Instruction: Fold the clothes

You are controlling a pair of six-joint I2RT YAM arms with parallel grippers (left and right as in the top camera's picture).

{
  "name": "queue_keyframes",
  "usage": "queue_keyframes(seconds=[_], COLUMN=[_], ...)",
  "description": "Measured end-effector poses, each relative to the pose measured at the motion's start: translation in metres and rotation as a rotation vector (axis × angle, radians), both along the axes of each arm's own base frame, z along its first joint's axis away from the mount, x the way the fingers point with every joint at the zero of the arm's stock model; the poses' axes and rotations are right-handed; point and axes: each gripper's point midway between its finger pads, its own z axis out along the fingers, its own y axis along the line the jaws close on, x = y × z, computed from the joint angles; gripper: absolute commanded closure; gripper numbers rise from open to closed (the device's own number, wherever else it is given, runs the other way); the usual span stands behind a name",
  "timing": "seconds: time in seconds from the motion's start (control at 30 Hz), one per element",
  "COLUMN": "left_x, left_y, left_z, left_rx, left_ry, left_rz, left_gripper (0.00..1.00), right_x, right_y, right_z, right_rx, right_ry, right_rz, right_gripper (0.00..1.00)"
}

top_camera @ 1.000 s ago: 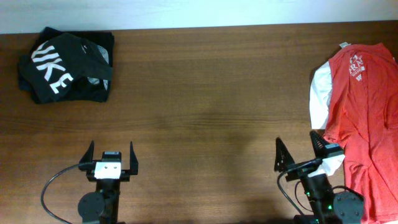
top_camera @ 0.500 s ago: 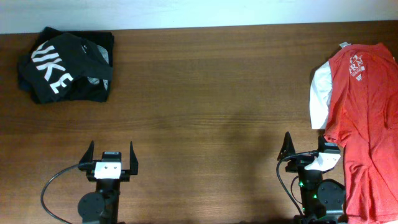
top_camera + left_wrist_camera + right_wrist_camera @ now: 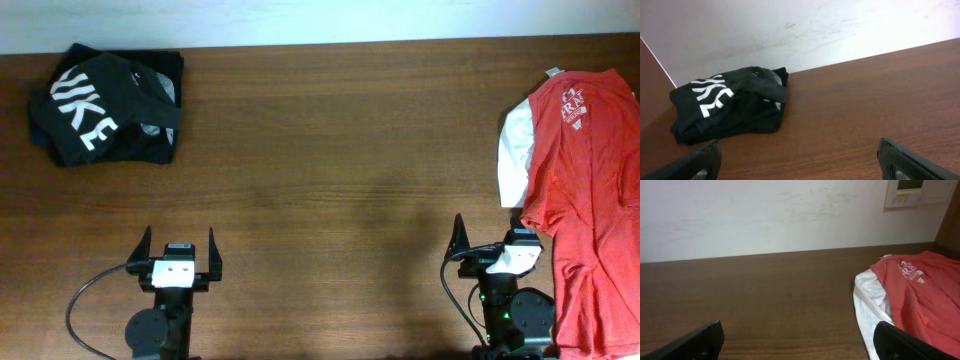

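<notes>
Both hands spread, empty: left hand point(image 3: 178, 242), right hand point(image 3: 490, 240). Red T-shirt point(image 3: 585, 190) flat at bench point(image 3: 330, 150) right edge, just beside right hand; trousers point(image 3: 105, 105) bundled far-left. Cloth probably soft, limp; better pinch hem corners.

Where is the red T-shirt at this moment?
Overhead, the red T-shirt lies spread at the right end of the table, its near part just right of the right gripper; the right wrist view shows it at right.
</notes>
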Motion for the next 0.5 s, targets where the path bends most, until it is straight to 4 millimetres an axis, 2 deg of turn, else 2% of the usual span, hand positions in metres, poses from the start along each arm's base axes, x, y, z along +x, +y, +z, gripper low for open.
queue_keyframes(seconds=[0.5], left_x=[0.0], left_y=[0.0], left_z=[0.0001], left_rx=[0.0], left_ry=[0.0], left_rz=[0.0], left_gripper=[0.01], right_x=[0.0], right_y=[0.0], right_z=[0.0], right_rx=[-0.009], right_ry=[0.0], right_rz=[0.001], right_gripper=[0.01])
